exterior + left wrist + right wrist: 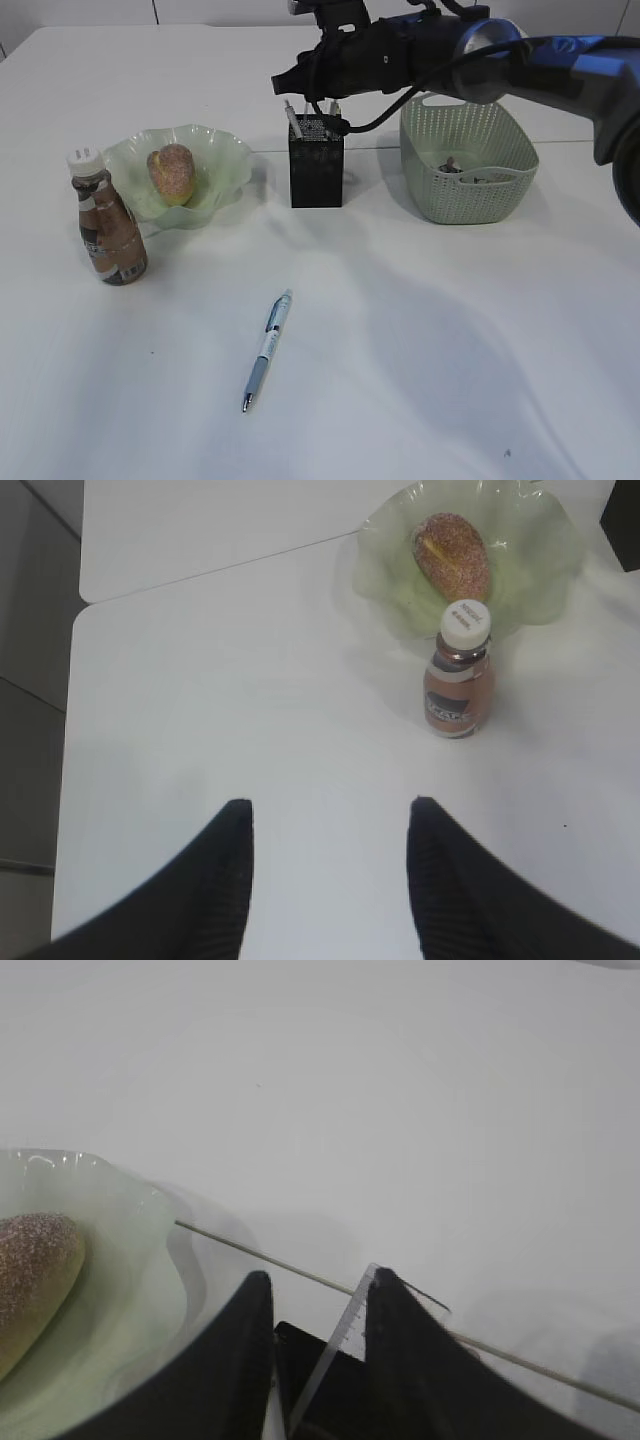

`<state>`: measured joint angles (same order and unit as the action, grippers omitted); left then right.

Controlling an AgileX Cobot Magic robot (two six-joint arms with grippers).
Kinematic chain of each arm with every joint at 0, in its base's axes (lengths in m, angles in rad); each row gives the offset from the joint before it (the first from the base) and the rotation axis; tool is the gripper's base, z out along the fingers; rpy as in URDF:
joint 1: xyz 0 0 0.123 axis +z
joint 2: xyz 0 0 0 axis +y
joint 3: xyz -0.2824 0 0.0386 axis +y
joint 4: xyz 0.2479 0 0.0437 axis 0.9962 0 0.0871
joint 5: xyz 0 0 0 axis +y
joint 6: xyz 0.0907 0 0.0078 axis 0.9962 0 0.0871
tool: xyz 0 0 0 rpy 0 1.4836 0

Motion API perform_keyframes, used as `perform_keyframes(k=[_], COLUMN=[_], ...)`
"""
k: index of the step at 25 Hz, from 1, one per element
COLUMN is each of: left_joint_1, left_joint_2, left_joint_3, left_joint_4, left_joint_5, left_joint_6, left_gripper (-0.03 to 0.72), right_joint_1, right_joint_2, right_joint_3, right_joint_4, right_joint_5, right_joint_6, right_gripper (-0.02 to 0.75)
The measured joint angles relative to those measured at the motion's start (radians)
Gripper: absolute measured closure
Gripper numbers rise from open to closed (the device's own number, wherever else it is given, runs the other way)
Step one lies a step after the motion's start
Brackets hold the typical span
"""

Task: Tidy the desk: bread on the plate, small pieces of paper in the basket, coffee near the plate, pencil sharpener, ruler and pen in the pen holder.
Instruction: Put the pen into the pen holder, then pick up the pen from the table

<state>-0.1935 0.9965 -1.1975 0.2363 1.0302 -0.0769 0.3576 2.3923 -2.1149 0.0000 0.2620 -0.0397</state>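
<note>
Currently we note the right pincer (318, 1310) above the pen holder (316, 160), jaws parted, the ruler (335, 1350) standing between them against one finger; whether it is gripped we cannot tell. Left pincer (330, 830) hangs open over bare desk (420, 350). Bread (171, 173) on plate (225, 160), coffee (108, 225) beside it, pen (266, 350) lying mid-desk, basket (465, 195) right.

The right arm (560, 60), at the upper right of the exterior frame, has glossy blue and silver-grey shells, a black wrist block and looping black cables. In both wrist views, matte black tapered fingers (225, 880) rise from the bottom edge.
</note>
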Motion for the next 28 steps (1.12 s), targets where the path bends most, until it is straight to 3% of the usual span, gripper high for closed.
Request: perform_keyframes(k=[6,13,23,28], left_joint_1=[0.000,0.000,0.000,0.000], left_joint_2=[0.000,0.000,0.000,0.000], left_joint_3=[0.000,0.000,0.000,0.000], left_joint_4=[0.000,-0.010,-0.098,-0.135], left_joint_5=[-0.002,-0.040,-0.058,-0.083], left_joint_6=[-0.005,-0.033,-0.034,-0.034], left_gripper=[0.337,0.336,0.333,0.305], right_joint_1=[-0.006,-0.015,-0.019,-0.019], right_joint_2=[-0.019,-0.120,-0.293,-0.338], right_joint_3=[0.000,0.000,0.000,0.000], right_joint_4=[0.044,0.045,-0.071,-0.075], right_joint_5=[0.066,0.281,0.683,0.741], right_joint_6=[0.000,0.002,0.002,0.002], right_gripper=[0.466,0.465,0.465,0.465])
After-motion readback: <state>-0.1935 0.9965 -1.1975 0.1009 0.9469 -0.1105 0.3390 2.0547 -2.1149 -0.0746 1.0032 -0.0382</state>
